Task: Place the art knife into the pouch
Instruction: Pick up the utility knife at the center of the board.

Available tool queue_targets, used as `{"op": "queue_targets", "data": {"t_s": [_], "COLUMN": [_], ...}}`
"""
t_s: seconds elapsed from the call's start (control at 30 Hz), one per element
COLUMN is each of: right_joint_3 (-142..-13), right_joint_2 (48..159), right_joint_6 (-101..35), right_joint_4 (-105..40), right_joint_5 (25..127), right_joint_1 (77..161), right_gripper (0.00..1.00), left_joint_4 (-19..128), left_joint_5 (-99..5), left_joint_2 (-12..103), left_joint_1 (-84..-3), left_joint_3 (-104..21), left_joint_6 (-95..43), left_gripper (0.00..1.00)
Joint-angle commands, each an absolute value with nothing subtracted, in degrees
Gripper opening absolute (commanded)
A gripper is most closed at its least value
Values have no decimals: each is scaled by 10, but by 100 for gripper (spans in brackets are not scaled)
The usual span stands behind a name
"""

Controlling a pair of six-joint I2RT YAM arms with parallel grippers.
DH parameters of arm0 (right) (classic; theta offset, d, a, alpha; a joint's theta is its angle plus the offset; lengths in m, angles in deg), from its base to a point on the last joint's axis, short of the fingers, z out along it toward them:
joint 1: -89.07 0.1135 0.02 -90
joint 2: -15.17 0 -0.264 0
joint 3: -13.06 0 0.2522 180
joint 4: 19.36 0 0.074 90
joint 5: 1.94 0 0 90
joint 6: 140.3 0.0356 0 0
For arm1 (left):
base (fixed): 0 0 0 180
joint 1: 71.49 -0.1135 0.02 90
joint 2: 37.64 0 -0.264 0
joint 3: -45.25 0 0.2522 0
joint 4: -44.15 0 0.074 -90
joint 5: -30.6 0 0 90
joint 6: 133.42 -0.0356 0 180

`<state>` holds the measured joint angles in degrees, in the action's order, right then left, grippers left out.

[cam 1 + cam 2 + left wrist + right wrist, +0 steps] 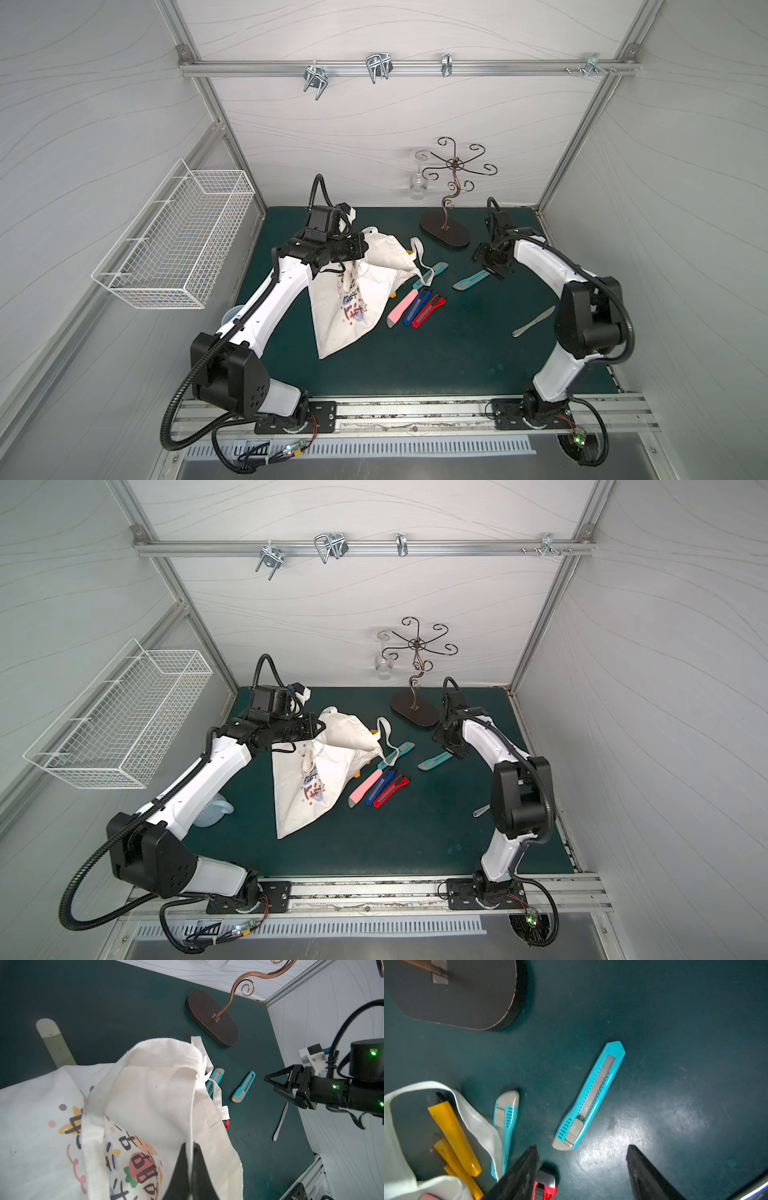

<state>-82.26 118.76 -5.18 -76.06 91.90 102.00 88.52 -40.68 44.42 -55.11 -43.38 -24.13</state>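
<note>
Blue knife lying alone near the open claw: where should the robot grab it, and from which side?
Probably mid-body, from straight above, jaws across its narrow width: the blue knife lies flat on the mat, slim, nothing touching it, the open right gripper near its grey end.

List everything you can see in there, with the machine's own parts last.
pouch: one, cream-white with prints, middle of mat.
teal art knife: one, teal-grey, free on mat.
second teal art knife: one, teal-grey, under a pouch handle.
pink art knife, blue art knife, red art knife: one each, side by side beside pouch.
yellow art knives: at least two, partly under pouch.
table knife: one, silver, near mat's edge.
wire stand: one, dark copper, far side of mat, clear glass hanging from it.
basket: one, white wire, side wall.
hooks: four, metal, back rail.
mat: one, dark green, tabletop.
left hand: one, black, shut on pouch rim.
right hand: one, black, open above teal art knife.
</note>
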Motion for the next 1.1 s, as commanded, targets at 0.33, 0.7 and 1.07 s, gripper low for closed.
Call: {"op": "queue_targets", "data": {"t_s": [0.33,0.7,1.07], "right_joint_3": [-922,-934,-939], "right_joint_2": [1325,1374,1402], "right_joint_6": [-1,-25,-47], "right_joint_4": [-840,-844,-845], "right_joint_5": [913,925,924], "right_joint_1": [1001,1000,988], "right_gripper": [65,66,59], "left_joint_4": [868,866,864], "left_joint_5": [-411,-406,-404], "left_joint_2": [439,442,446], "left_joint_1": [-553,-554,-553], "left_joint_3": [-457,-452,-451], "left_joint_6": [-246,-246,-245], "left_gripper": [0,0,0]}}
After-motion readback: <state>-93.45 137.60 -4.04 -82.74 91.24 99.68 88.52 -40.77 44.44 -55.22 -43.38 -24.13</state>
